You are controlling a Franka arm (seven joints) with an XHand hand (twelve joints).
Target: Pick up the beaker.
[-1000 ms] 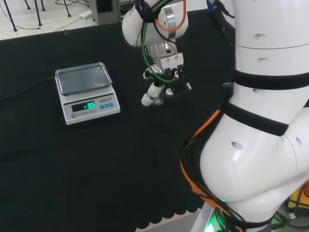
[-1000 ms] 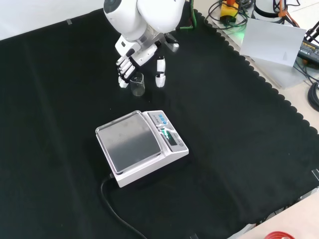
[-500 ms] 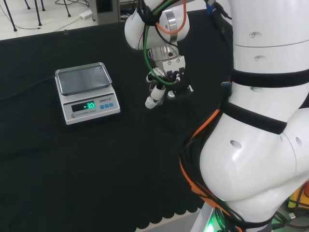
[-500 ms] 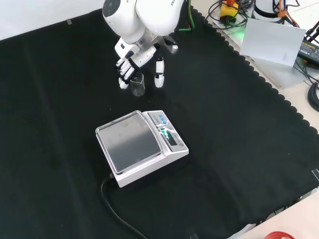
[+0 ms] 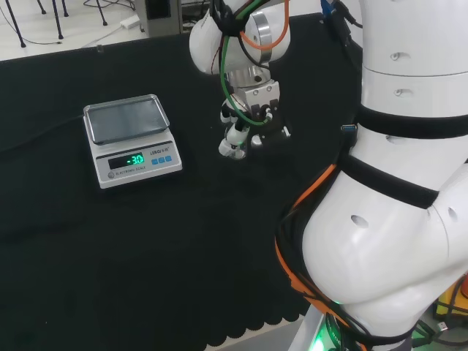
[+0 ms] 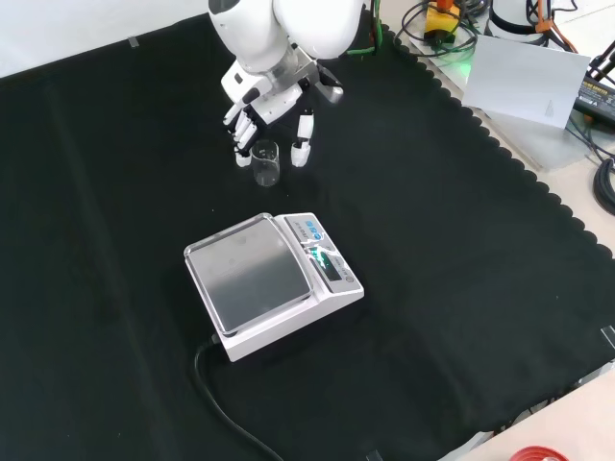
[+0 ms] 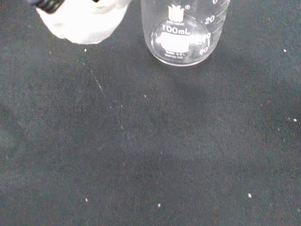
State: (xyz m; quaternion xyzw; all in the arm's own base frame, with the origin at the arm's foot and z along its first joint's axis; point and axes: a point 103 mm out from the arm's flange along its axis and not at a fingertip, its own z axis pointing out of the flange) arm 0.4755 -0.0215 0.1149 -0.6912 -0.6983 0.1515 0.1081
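Observation:
A small clear glass beaker [image 6: 266, 164] stands upright on the black cloth, just beyond the scale in the front view. The black and white hand [image 6: 266, 102] hangs over it, with its fingers [image 6: 242, 144] to the beaker's left and the thumb [image 6: 302, 150] to its right, apart from the glass. The fingers are relaxed and point down, holding nothing. In the head view the hand [image 5: 246, 124] is right of the scale. The wrist view has the beaker [image 7: 184, 34] close, resting on the cloth, beside a white fingertip [image 7: 82, 21].
A grey and white scale [image 6: 270, 280] with a steel pan stands in front of the beaker in the front view and at the left in the head view [image 5: 132, 140]. Its black cable [image 6: 221, 401] runs toward the front edge. Clutter lies beyond the cloth's scalloped right edge [image 6: 500, 144].
The hand has barely moved in the front view, still over the beaker. The beaker and the scale have not moved.

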